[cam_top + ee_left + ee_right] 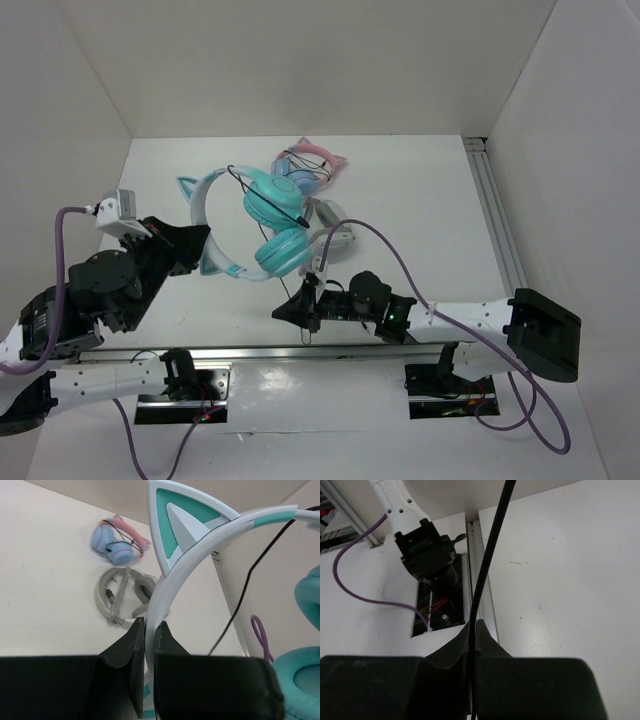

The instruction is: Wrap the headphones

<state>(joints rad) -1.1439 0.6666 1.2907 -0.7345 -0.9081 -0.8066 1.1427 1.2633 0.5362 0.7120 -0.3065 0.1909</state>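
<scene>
headphones (283, 250) over table (430, 200) centre | second headset (328, 212) just right | third headset (300, 172) behind

Item: headphones (272, 222). Teal ear cups (283, 248), pale headband (203, 205) with two cat ears (185, 525), thin black cable (490, 545). I see the headband clamped in my left gripper (149, 630), cups toward mid-table, cable running straight into my closed right gripper (474, 630).

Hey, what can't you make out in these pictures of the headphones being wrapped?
Free end of the black cable: right wrist view, hidden behind the right hand.
Most of the grey headphones: top view, behind the teal headphones.
Parts of the teal ear cups: left wrist view, cut by the right edge.
</scene>
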